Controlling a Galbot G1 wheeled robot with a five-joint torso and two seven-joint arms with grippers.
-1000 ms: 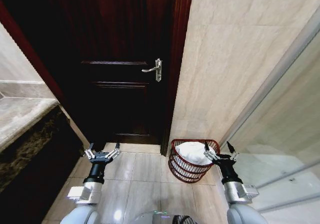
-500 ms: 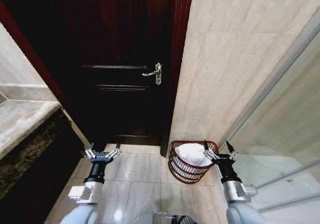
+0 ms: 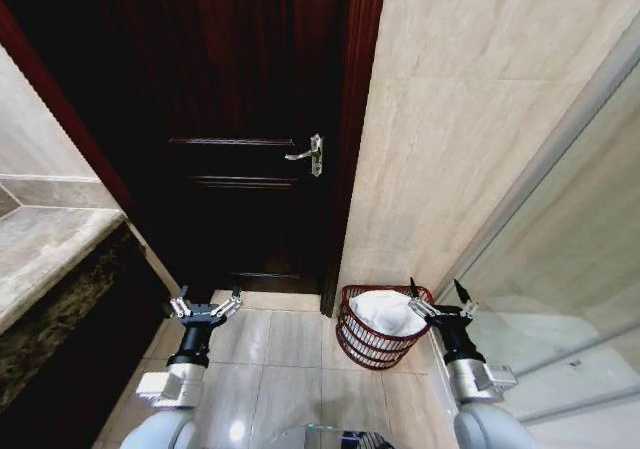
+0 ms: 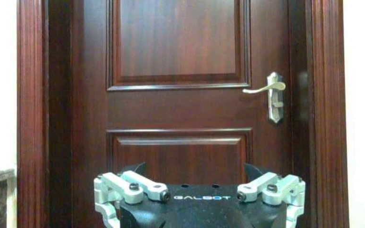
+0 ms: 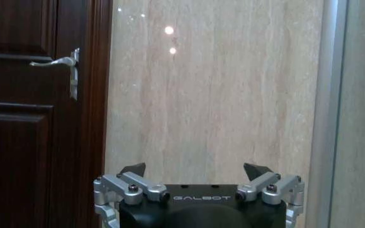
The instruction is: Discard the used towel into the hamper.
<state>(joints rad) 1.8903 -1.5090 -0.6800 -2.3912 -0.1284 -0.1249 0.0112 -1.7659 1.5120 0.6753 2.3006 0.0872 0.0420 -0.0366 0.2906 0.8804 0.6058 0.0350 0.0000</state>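
Dark red-brown panelled door [image 4: 176,95] fills the middle of the frame, closed. Silver lever handle [image 4: 268,92] on a plate at centre right. Door frame [image 4: 30,109] runs down the left edge. Left gripper [image 4: 199,176] at bottom centre, fingers [image 4: 133,168] spread apart, nothing between them, pointed at the lower panel.

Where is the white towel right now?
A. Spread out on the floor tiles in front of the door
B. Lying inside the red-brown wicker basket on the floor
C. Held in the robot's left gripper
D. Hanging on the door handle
B. The white towel lies bunched inside the hamper, which stands on the floor by the tiled wall; the left gripper and the right gripper are both open and hold nothing.
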